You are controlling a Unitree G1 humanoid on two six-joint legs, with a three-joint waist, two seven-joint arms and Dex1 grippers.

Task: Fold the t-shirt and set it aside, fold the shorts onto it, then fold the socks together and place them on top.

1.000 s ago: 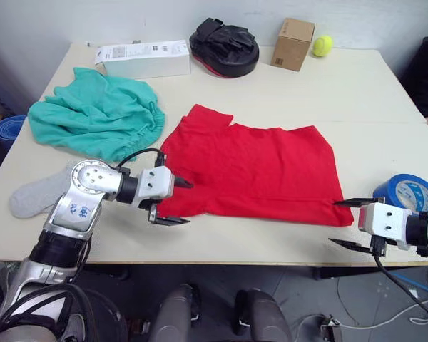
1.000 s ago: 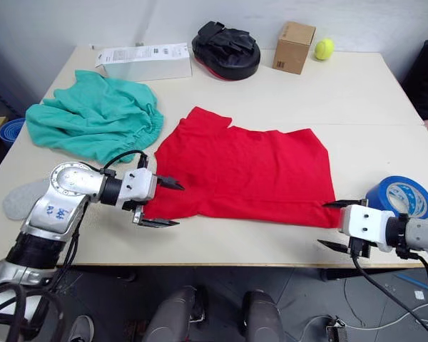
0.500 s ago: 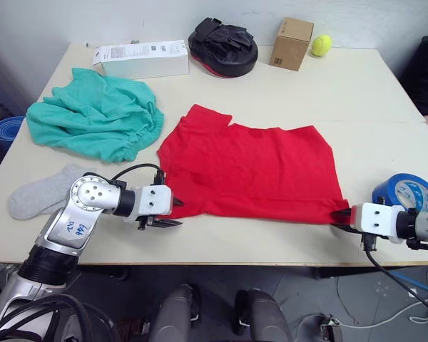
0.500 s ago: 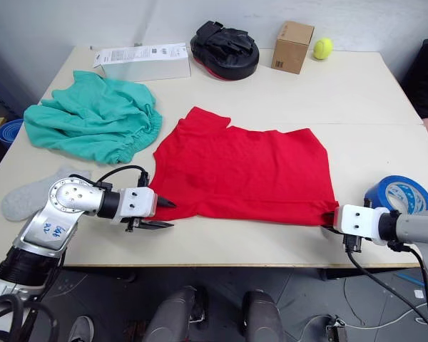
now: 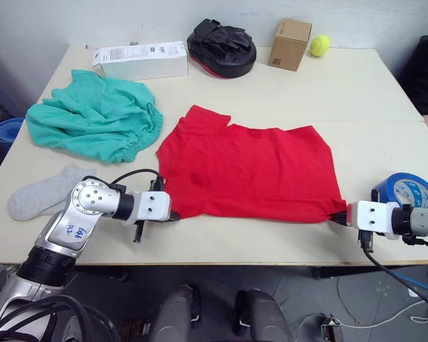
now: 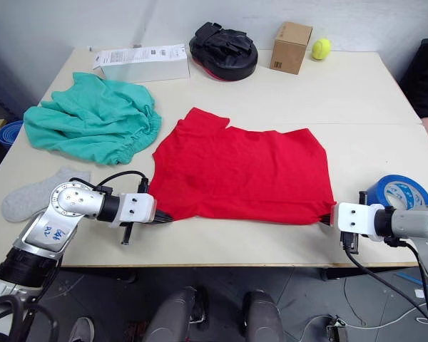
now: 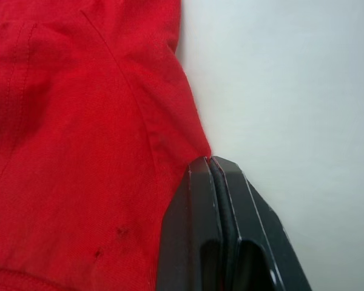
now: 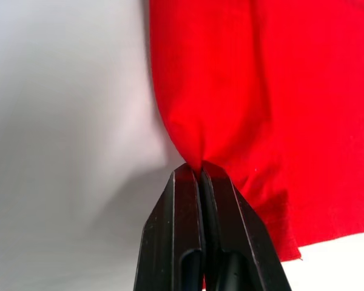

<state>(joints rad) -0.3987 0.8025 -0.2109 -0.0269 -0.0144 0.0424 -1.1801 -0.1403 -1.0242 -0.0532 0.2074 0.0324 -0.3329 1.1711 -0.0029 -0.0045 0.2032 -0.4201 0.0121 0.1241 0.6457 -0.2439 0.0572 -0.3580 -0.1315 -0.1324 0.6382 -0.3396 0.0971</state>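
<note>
Our left gripper (image 5: 172, 214) and right gripper (image 5: 340, 214), spread wide a second ago, have now clamped the t-shirt's (image 5: 253, 171) lower corners, mid-frame; it seems, though bunched cloth obscures it, ready to lift and fold.
</note>
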